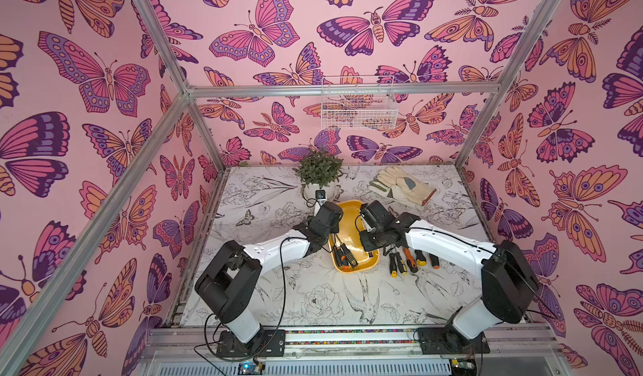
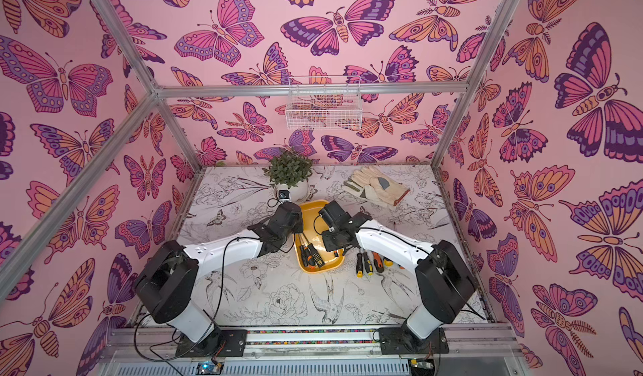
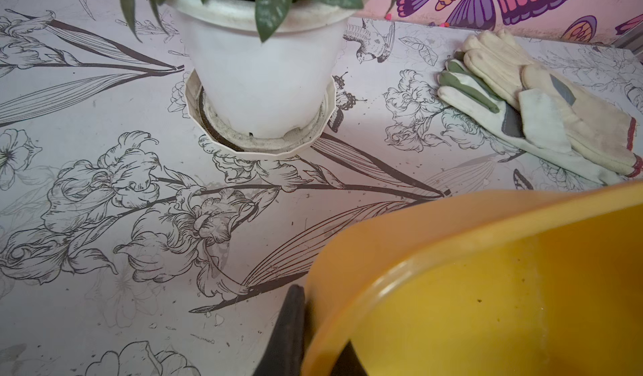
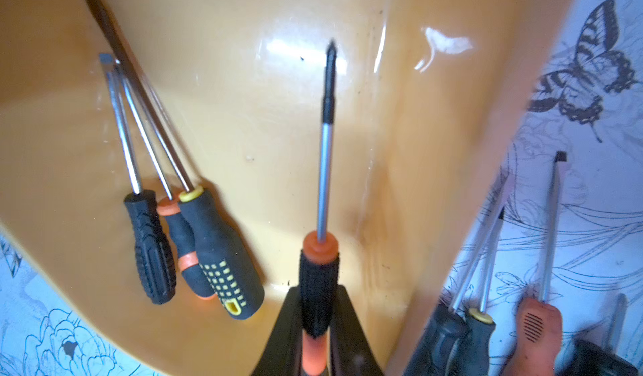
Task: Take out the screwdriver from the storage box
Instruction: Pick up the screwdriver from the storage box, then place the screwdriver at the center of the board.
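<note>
Nearest us, a row of drivers lies on the white table, which is printed with line-drawn flowers and birds. They sit just right of the box, rubbery handles toward us and steel shafts running away under the right arm. The box is a shallow, glossy yellow plastic tray with rounded corners and a raised rim, its long side running away from us. At its near right corner our right gripper is clamped on the screwdriver by the handle, which is black ribbed rubber with an orange collar and orange butt. Its long axis lies in line with the fingers and along the box's length. The round steel shaft ends in a dark pointed tip aimed at the far end, over the box's floor. We cannot tell whether it is clear of that floor. Inside, near the left wall, lie three more drivers, handles near and shafts fanning away. Further along that side our left gripper is pinched on the rim, with one black finger outside the wall and one inside. Beyond the box stands a white plastic pot holding a leafy plant, and to its right lie cream work gloves. On the back wall hangs a white wire basket
</note>
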`<state>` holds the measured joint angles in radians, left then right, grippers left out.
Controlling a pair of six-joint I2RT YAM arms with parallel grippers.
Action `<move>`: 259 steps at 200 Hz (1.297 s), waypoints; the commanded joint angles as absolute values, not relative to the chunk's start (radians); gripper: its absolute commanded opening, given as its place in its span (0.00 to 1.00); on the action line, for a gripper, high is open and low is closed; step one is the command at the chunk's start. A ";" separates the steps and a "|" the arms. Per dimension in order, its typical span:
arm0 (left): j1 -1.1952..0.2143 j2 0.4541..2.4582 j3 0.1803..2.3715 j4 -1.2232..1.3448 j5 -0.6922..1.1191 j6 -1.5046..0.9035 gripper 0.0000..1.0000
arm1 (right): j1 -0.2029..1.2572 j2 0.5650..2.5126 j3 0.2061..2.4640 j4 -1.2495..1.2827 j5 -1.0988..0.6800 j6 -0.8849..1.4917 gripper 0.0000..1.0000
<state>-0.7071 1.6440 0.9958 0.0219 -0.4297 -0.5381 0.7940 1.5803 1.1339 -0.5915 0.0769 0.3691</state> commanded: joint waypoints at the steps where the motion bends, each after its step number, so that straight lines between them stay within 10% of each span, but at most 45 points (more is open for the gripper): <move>1: -0.704 1.630 1.005 0.009 -0.425 -0.526 0.00 | 0.799 1.512 1.148 -0.683 0.109 0.337 0.00; 86: -0.704 1.622 0.997 0.012 -0.428 -0.532 0.00 | 0.736 1.370 1.110 -0.827 0.143 0.287 0.00; 259: -0.695 1.610 0.979 0.029 -0.416 -0.538 0.00 | 0.104 1.403 1.053 -0.900 -0.009 0.079 0.00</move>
<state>-0.7029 1.6440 0.9958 0.0219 -0.4183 -0.5392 0.1211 1.3716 1.0580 -0.8856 0.0116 0.1024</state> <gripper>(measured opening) 0.113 0.155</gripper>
